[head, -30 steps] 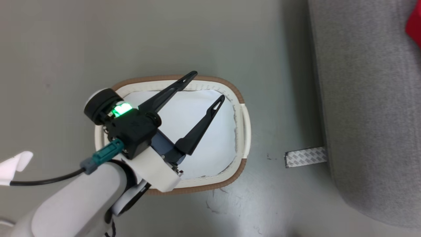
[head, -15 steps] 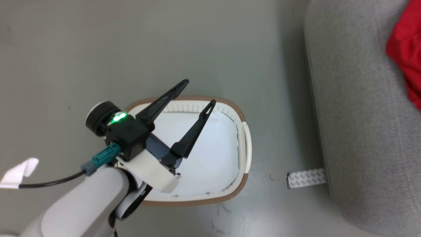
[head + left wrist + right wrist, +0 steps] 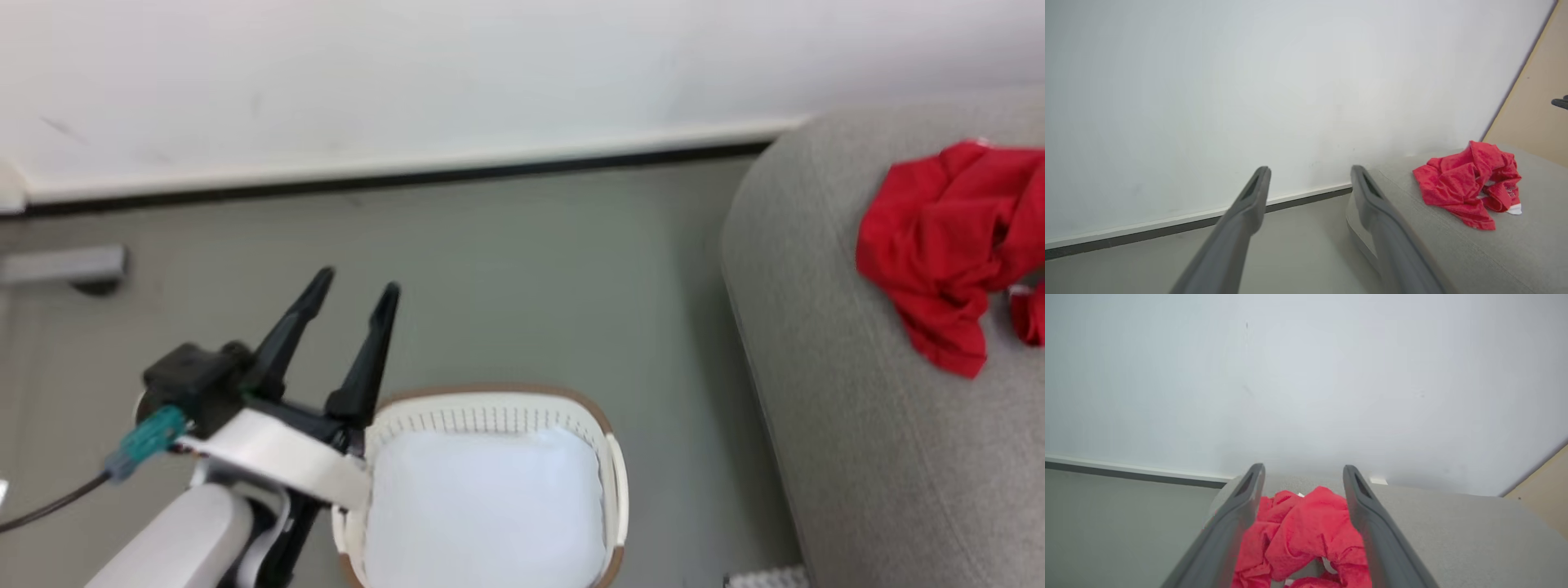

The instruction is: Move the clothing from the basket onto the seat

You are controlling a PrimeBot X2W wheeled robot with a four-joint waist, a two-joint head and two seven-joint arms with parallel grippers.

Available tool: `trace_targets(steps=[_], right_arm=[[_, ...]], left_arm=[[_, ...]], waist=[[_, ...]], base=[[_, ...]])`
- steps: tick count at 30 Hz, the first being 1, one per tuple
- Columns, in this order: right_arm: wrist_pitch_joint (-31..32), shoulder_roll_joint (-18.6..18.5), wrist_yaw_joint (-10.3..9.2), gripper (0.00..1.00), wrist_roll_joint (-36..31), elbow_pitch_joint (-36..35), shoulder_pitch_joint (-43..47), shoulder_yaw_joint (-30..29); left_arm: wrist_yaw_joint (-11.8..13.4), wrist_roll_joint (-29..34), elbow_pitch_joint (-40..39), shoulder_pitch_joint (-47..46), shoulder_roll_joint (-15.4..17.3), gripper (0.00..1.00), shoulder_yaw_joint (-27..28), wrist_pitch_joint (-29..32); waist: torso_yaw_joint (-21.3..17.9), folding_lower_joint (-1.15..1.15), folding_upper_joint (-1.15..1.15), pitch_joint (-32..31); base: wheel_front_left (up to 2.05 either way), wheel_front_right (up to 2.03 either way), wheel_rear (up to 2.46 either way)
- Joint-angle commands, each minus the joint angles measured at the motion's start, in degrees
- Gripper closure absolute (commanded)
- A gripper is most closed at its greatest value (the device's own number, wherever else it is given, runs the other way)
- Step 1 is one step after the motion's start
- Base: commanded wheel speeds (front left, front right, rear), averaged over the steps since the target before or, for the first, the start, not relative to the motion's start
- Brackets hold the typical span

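1. While my left gripper (image 3: 357,282) hangs over the grey floor (image 3: 539,269) just beside the basket (image 3: 490,402), its two fingers stand apart with nothing between them.
2. My right gripper (image 3: 1303,468) is spread wide too and clamps nothing. The clothing (image 3: 1306,526) shows between its fingers, though I cannot tell whether they touch it.
3. That red garment lies crumpled on the seat (image 3: 857,425), well apart from the basket, with a bit of white at its edge.
4. A plain white cloth (image 3: 490,506) covers the basket's bottom.
5. A white wall (image 3: 408,73) stands behind the floor and seat.
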Motion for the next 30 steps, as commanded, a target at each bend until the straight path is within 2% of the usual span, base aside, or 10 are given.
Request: trace_targets(steps=[1, 7, 13, 18, 22, 30], right_arm=[[-0.9, 1.5, -0.12, 0.0, 0.5, -2.2, 2.1, -0.5], [-4.7, 9.0, -0.12, 0.0, -2.2, -11.4, 11.2, -3.7], [-8.2, 18.1, -0.12, 0.0, -6.9, -18.5, 22.7, -6.7], [-12.7, 25.2, -0.12, 0.0, -10.5, -21.4, 31.7, -8.0], [-16.6, 28.9, -0.12, 0.0, -12.0, -20.5, 37.1, -6.9], [-21.4, 32.6, -0.12, 0.0, -14.5, -16.2, 39.8, -5.6]], left_arm=[[0.5, -1.2, -0.4, 2.5, 0.1, 0.0, 1.2, -0.4], [4.8, -1.8, -0.6, 11.4, 0.7, 0.0, 7.8, -0.3], [5.4, 0.8, -1.9, 17.6, -1.1, 0.0, 12.0, -0.4], [4.1, 5.0, -1.8, 21.7, -4.5, 0.0, 15.5, -0.4], [2.3, 8.7, -0.6, 24.5, -7.3, 0.0, 17.5, -0.4], [-1.8, 14.5, 1.9, 26.9, -11.5, 0.0, 20.9, -0.4]], waist=[[2.6, 0.02, 0.0, -6.7], [5.2, 0.02, 0.0, -12.1], [7.1, 0.02, 0.0, -13.6], [7.9, 0.02, 0.0, -13.9], [8.3, 0.02, 0.0, -14.0], [8.8, 0.02, 0.0, -13.8]], base=[[0.0, 0.0, 0.0], [0.0, 0.0, 0.0], [0.0, 0.0, 0.0], [0.0, 0.0, 0.0], [0.0, 0.0, 0.0], [0.0, 0.0, 0.0]])
